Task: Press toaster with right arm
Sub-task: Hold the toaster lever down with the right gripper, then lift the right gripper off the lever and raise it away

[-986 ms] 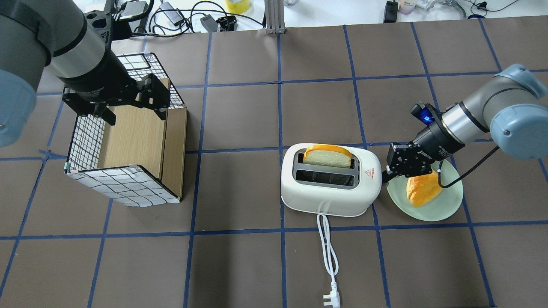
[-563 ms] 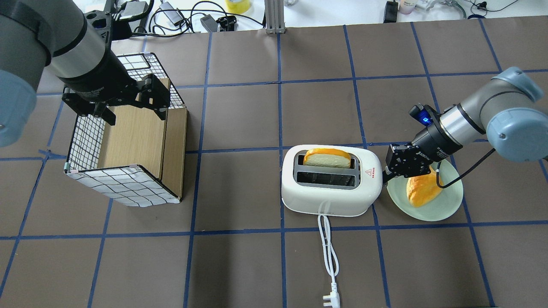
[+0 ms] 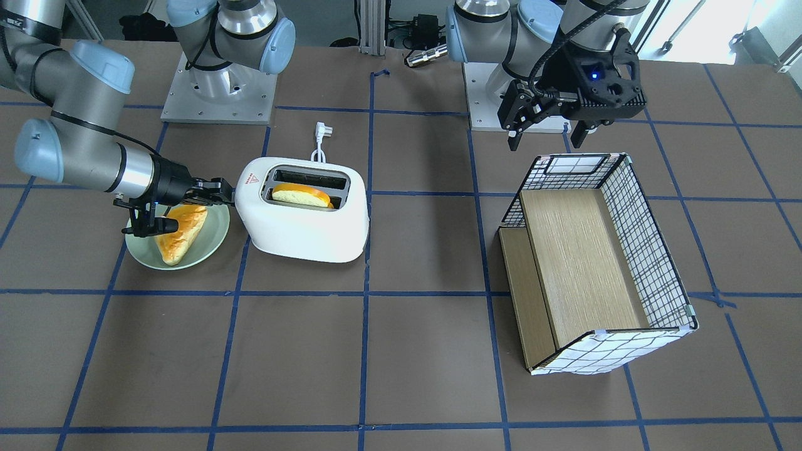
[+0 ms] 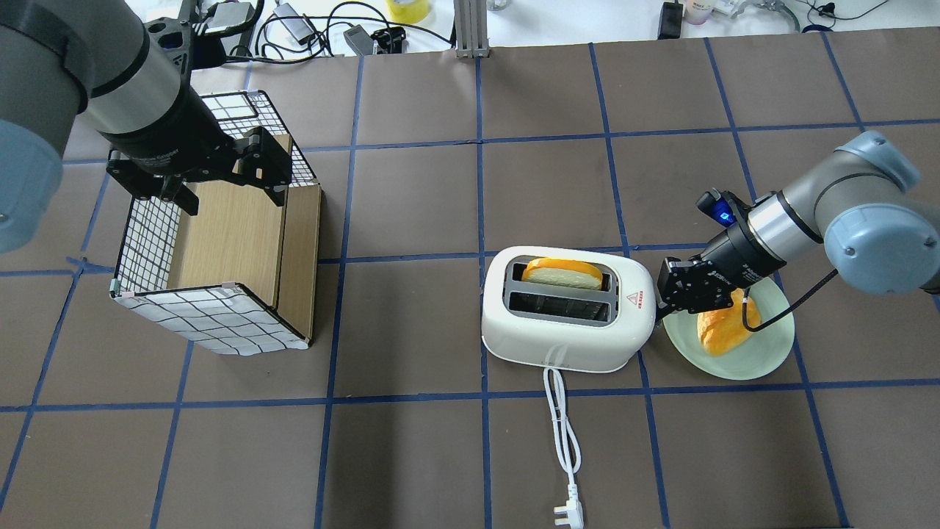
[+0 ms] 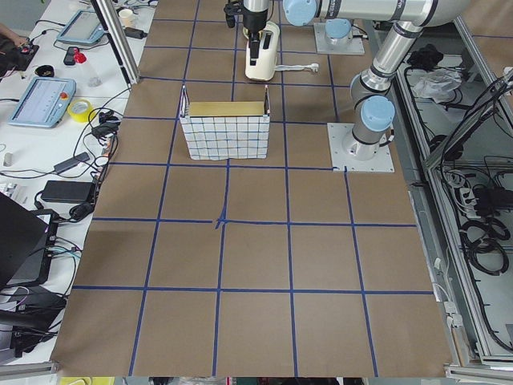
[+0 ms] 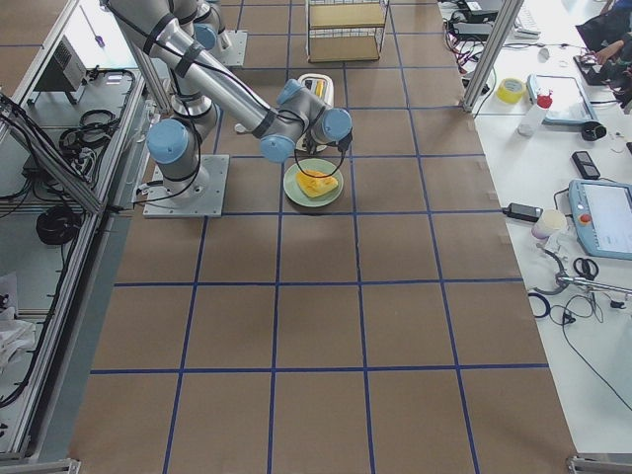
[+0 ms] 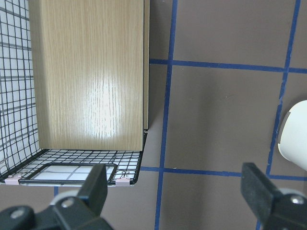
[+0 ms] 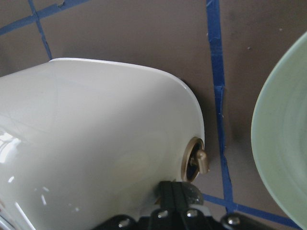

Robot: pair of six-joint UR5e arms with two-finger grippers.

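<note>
1. Right arm's black two-finger gripper (image 4: 662, 305), its fingers pressed together, met the 3 o'clock end of the white rounded two-slot plastic toaster (image 4: 565, 323). The toaster stood at 4 o'clock from the table's middle.
2. The press looked under way, with the yellow-crusted bread slice (image 4: 562, 273) still sticking out of its slot. The next move probably called for a straight downward push without shoving the toaster.
3. Only the right wrist view showed the small brown knob (image 8: 194, 160) just above the fingertips, and the overhead and front views showed the slots. The left wrist view showed the left gripper (image 7: 175, 184) spread.

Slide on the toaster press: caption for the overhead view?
Right gripper at the toaster's end, beside the green plate; left gripper hovers open over the wire basket.
</note>
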